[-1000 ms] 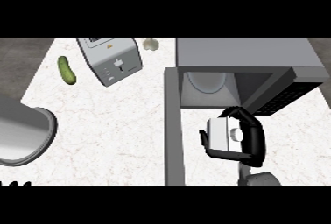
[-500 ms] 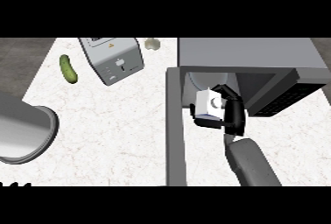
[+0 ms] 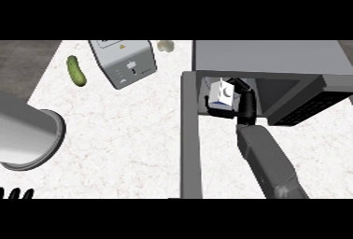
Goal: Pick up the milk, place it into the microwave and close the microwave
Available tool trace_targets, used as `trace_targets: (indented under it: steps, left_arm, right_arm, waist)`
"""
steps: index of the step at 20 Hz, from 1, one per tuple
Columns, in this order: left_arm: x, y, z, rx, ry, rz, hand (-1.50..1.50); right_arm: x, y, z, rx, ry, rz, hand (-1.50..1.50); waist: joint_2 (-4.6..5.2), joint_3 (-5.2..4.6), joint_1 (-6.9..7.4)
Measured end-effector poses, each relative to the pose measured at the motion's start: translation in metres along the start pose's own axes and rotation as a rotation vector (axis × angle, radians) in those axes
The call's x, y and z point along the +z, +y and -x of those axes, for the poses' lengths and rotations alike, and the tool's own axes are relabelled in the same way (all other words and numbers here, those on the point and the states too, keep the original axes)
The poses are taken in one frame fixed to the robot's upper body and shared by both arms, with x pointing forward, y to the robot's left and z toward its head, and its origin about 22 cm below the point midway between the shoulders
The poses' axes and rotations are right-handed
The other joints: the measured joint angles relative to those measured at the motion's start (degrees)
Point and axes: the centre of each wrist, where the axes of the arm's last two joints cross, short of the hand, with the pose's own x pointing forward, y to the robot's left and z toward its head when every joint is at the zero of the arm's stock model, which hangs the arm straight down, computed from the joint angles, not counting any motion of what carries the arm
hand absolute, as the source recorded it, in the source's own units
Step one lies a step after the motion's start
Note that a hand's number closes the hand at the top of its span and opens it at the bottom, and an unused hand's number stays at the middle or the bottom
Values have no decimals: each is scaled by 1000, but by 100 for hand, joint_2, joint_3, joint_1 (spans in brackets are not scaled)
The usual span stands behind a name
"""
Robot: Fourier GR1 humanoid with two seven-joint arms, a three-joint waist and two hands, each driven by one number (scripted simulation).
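Milk: one white carton [image 3: 223, 93] with a blue mark on its side, upper right of centre, inside the mouth of the microwave; it leans, its long axis running from lower left to upper right of the frame, top end toward the cavity.
Right hand: black fingers [image 3: 243, 103] curled round the carton's right side and lower end, clamped on it; grey forearm rises from the lower right edge.
Left hand: only fingertips [image 3: 15, 193] show at the lower left edge, upright and spread apart, holding nothing.
Microwave: one [image 3: 269, 58], upper right, open; its door [image 3: 189, 140] stands as a grey strip running down the frame's middle.
Toaster: one [image 3: 124, 61], top centre-left, tilted.
Cucumber: one [image 3: 76, 71], upper left, lengthwise up-down.
Pot: one grey metal pot [image 3: 24, 135], left edge.
Garlic: one small pale bulb [image 3: 165, 45], top centre.
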Motion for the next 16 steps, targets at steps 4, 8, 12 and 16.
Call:
trace_targets:
  steps: [4, 8, 12, 16]
  left_arm:
    - [-1, 8, -1, 3, 8, 5, -150]
    - [1, 11, 2, 7, 7, 16, -150]
    - [1, 14, 2, 5, 11, 35, -150]
    - [-2, 12, 7, 15, 16, 47, -150]
  right_arm:
    - [-15, -6, 4, 101, 4, 15, 150]
    - [-24, -18, 9, 158, 6, 14, 150]
    - [-36, -30, 6, 224, -11, 21, 150]
    - [-43, -32, 3, 303, -61, 38, 150]
  waist:
    - [28, 1, 60]
    - [68, 5, 150]
    - [112, 10, 247]
    - [157, 14, 325]
